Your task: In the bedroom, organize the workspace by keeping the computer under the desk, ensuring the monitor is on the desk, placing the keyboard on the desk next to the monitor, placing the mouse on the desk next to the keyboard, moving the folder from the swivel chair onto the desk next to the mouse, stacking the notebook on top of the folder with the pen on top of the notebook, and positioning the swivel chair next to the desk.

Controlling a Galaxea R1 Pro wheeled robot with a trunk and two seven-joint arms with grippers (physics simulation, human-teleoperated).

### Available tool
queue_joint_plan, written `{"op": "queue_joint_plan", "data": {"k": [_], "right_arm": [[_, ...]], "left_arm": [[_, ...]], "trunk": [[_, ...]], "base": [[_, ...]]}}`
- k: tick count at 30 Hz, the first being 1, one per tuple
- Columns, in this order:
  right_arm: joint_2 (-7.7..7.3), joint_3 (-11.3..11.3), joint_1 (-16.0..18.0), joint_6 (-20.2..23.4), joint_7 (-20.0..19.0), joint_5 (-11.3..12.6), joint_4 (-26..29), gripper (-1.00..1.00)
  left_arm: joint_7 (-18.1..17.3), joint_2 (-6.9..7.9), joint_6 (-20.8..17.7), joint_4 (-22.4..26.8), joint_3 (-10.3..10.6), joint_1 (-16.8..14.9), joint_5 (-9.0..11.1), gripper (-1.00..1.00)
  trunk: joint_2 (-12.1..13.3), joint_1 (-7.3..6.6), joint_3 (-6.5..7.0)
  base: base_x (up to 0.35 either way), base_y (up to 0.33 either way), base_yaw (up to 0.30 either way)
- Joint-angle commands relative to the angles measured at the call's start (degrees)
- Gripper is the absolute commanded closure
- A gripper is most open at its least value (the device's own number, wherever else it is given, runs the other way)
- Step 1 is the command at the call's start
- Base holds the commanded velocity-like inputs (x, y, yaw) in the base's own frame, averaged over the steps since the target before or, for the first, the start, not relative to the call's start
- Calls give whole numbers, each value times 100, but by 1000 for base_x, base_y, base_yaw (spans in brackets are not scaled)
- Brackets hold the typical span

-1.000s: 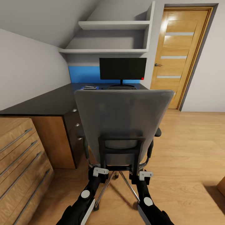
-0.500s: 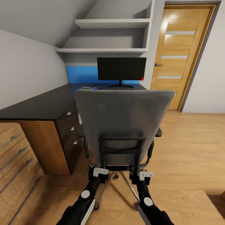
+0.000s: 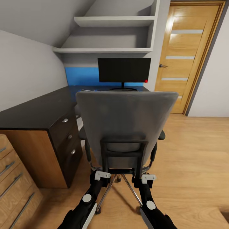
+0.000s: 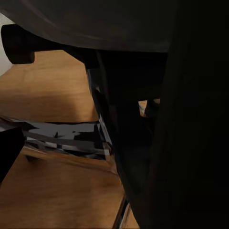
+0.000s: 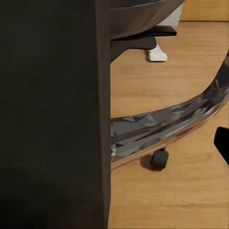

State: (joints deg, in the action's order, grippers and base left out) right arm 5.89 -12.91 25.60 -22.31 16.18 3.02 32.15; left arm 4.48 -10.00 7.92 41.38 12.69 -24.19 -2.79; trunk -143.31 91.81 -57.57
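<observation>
The grey swivel chair [image 3: 125,124] stands right in front of me, its back toward me, facing the black desk [image 3: 35,109]. On the desk's far end stands the black monitor [image 3: 124,70]. My left gripper [image 3: 101,176] and right gripper [image 3: 147,178] sit against the black frame at the bottom of the chair's back, one at each upright. In the left wrist view the frame [image 4: 191,119] is very close, with a finger [image 4: 7,152] well apart from it. The right wrist view shows the frame [image 5: 47,119], a finger [image 5: 222,143] and the chrome armrest support. Keyboard, mouse, folder, notebook and pen are hidden, except for a bit of the blue-and-white stack on the desk.
The desk's drawers [image 3: 66,136] are to the left of the chair. A wooden drawer unit [image 3: 12,178] stands at the near left. Wall shelves [image 3: 108,50] hang above the monitor. A wooden door [image 3: 184,57] is at the back right, with open wooden floor [image 3: 197,159] on the right.
The view has moved forward: desk, monitor and door look nearer and the wooden drawer unit slides out at the left. The chair and both grippers keep their place in the picture.
</observation>
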Motion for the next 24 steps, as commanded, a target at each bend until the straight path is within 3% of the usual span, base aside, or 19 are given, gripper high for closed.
{"op": "queue_joint_plan", "data": {"k": [1, 24], "right_arm": [[-7, -28, 7, -28, 61, 68, -7, -100], [-9, -28, 7, -29, 61, 72, -7, -100]], "left_arm": [[61, 0, 17, -12, -3, -5, -17, -100], [53, 0, 17, -16, -3, -4, -20, -100]], "trunk": [[-1, 2, -5], [-1, 2, -5]], "base": [[274, 0, 0], [276, 0, 0]]}}
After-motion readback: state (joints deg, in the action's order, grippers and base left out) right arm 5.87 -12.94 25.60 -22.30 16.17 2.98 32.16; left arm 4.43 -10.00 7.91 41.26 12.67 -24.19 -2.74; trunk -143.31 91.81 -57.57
